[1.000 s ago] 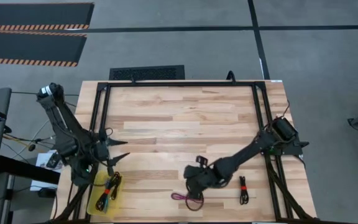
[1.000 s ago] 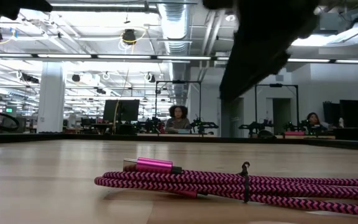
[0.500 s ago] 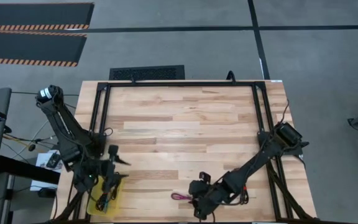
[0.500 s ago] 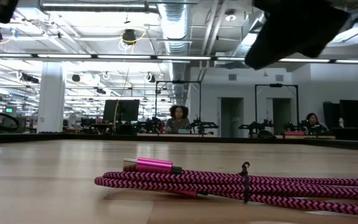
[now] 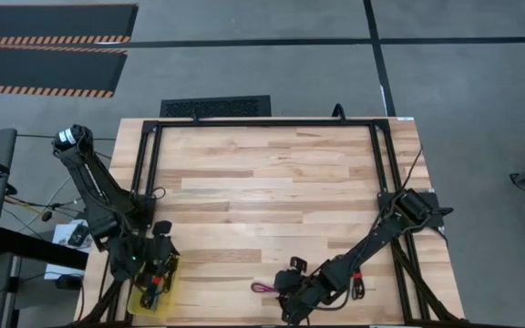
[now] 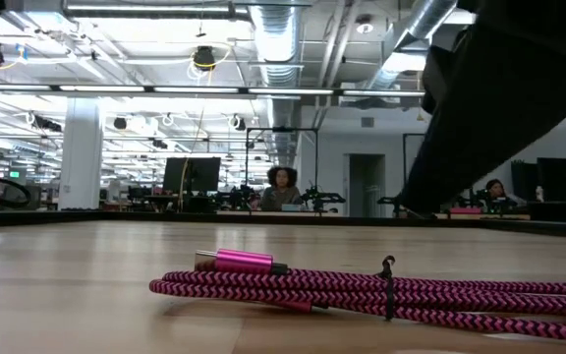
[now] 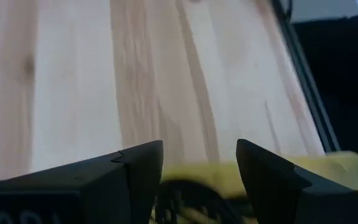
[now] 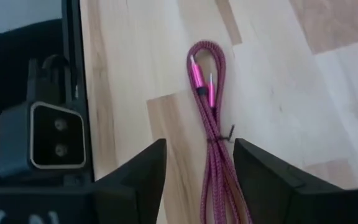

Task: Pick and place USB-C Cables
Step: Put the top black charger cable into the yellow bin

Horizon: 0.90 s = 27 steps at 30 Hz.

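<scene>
A magenta-purple USB-C cable bundle (image 8: 207, 93) lies flat on the wooden table near its near edge, also seen in the low view (image 6: 362, 290) and in the high view (image 5: 262, 288). My right gripper (image 8: 197, 177) hangs open over it, one finger on either side of the bundle's near part, without touching it. A black cable with a red tie (image 5: 360, 288) lies beside the right arm, partly hidden by it. My left gripper (image 7: 199, 168) stands open above the yellow tray (image 5: 144, 301) at the near left, which holds other cables (image 7: 185, 202).
A black metal frame (image 5: 262, 123) runs round the table's edges. A small grey camera box (image 8: 48, 134) sits at the near edge, to the left of my right gripper's fingers in the right wrist view. The right arm (image 6: 499, 108) fills the low view's upper right.
My right gripper has moved toward the table's near edge and down, and now stands over the magenta cable, which has not moved. My left gripper has turned at the wrist and moved down and across to over the yellow tray.
</scene>
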### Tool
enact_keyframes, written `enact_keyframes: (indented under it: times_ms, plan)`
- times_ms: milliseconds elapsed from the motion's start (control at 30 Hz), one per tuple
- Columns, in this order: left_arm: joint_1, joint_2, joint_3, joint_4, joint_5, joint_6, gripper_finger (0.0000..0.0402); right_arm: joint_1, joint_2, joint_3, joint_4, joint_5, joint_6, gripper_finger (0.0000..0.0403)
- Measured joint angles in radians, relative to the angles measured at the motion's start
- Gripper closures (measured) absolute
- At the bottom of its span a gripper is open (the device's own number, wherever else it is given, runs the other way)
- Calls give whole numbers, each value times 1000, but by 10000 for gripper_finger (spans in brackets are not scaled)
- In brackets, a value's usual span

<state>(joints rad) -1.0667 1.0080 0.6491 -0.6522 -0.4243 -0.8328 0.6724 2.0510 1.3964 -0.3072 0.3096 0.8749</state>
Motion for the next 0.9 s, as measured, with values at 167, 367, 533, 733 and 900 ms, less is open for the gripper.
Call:
enact_keyframes:
  times_ms: [167, 367, 533, 733, 900]
  plan:
    - [-21, 4, 0, -30, 104, -108, 207, -2, 0, 0, -34, -40, 6, 210]
    - [-46, 70, 0, -40, 143, -163, 207, -8, 0, 0, -110, -66, 34, 232]
    - [-45, 149, 0, -43, 184, -174, 207, -12, 0, 0, -108, -73, 35, 246]
    - [-41, 205, 0, -78, 176, -206, 207, -21, -1, 0, -108, -74, 34, 259]
    - [18, 212, 0, -162, 103, -284, 207, -38, -1, 0, -137, -91, 31, 273]
